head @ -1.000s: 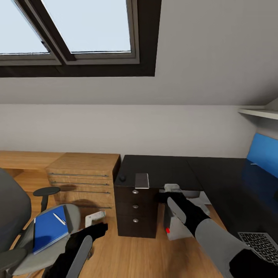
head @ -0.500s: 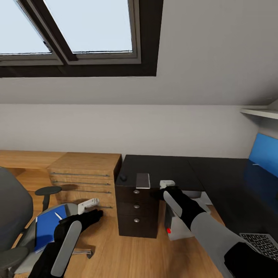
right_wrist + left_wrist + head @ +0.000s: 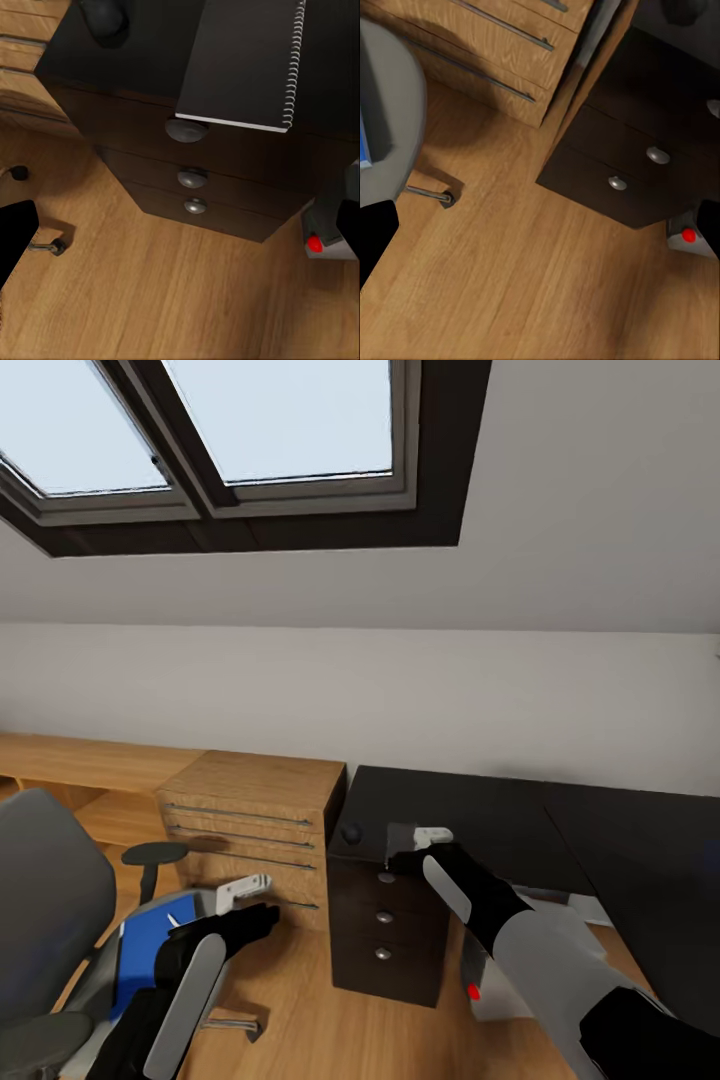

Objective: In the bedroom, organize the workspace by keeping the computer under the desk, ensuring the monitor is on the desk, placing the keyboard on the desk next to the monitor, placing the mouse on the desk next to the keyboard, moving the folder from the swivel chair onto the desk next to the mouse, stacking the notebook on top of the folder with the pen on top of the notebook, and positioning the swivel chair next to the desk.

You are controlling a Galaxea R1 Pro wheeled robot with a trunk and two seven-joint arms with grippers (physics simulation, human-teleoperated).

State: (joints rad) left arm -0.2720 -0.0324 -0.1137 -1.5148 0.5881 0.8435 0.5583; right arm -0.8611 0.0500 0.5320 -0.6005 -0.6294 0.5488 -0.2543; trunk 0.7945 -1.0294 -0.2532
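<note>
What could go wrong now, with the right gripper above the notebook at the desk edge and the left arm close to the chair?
1. The notebook overhangs the front edge of the desk, above the drawer knobs. A push from the right gripper may slide it off to the floor.
2. The pen lies loose on the folder on the swivel chair. The left gripper is close by; a bump might roll the chair or knock the pen off.

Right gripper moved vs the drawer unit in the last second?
Yes. The right gripper shifted slightly left at the desk edge, over the drawer unit, by the notebook.
</note>
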